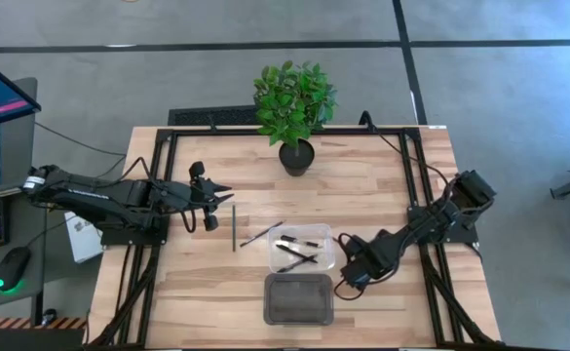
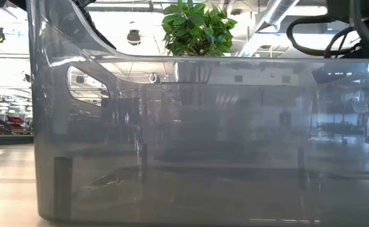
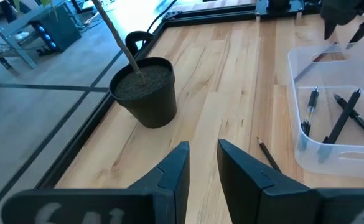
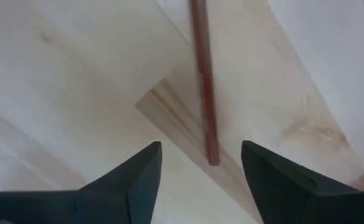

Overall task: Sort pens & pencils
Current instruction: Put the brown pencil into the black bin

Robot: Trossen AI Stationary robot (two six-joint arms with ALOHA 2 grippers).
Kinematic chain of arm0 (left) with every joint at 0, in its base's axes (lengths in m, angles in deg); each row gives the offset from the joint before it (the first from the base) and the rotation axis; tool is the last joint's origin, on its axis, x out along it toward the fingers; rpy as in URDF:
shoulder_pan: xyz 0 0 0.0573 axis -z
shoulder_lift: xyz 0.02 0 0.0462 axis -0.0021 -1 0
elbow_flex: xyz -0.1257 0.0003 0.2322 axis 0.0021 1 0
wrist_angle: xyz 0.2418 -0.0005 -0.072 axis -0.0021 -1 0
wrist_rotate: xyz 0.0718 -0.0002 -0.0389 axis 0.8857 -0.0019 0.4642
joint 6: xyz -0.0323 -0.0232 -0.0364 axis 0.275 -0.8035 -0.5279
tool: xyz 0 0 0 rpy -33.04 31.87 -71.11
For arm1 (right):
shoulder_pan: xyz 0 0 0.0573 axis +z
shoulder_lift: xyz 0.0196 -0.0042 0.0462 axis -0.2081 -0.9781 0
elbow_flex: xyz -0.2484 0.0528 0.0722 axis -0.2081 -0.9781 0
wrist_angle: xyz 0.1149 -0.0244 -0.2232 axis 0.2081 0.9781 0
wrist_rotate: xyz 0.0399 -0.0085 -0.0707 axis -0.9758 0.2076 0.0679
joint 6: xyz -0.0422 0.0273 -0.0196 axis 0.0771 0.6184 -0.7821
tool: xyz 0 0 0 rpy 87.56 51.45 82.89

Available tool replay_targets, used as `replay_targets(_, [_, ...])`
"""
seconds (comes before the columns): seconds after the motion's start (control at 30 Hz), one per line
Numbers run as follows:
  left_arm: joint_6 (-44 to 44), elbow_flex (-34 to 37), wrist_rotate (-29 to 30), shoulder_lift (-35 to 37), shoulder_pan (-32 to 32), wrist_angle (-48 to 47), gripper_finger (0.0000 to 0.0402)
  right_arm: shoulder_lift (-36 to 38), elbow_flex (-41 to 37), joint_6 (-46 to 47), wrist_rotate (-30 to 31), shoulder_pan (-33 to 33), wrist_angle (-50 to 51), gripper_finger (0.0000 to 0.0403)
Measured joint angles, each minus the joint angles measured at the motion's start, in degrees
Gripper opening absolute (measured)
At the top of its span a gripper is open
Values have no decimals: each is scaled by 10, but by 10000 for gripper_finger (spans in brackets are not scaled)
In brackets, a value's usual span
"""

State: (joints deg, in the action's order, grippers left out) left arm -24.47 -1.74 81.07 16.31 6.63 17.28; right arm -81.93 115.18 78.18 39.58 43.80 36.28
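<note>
Several black pens (image 1: 298,250) lie inside a clear tray (image 1: 325,237); in the left wrist view the pens (image 3: 343,115) show there too. One slim dark pencil (image 1: 234,227) lies on the table left of that tray, with another slim stick (image 1: 262,234) slanting beside it. A reddish pencil (image 4: 205,81) lies flat on the wood under my right gripper (image 4: 200,163), which is open with a finger on either side of the pencil's near end and apart from it. My right gripper (image 1: 349,271) is at the clear tray's right side. My left gripper (image 1: 216,202) hovers open, left of the pencils.
A grey tray (image 1: 299,298) sits near the table's front edge and its wall (image 2: 171,139) fills the low view. A potted plant (image 1: 295,107) stands at the far middle; its pot (image 3: 145,90) is ahead of my left gripper (image 3: 202,155). Bare wood lies left and right.
</note>
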Motion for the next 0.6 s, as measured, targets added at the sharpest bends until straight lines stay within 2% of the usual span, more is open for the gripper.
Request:
replay_targets(0.2, [0,0,0,0,0,-3,74,0,-1,-36,3,-17,-15,199])
replay_targets(0.6, [-10,0,0,0,0,-31,74,8,-70,-70,-11,-27,-98,143])
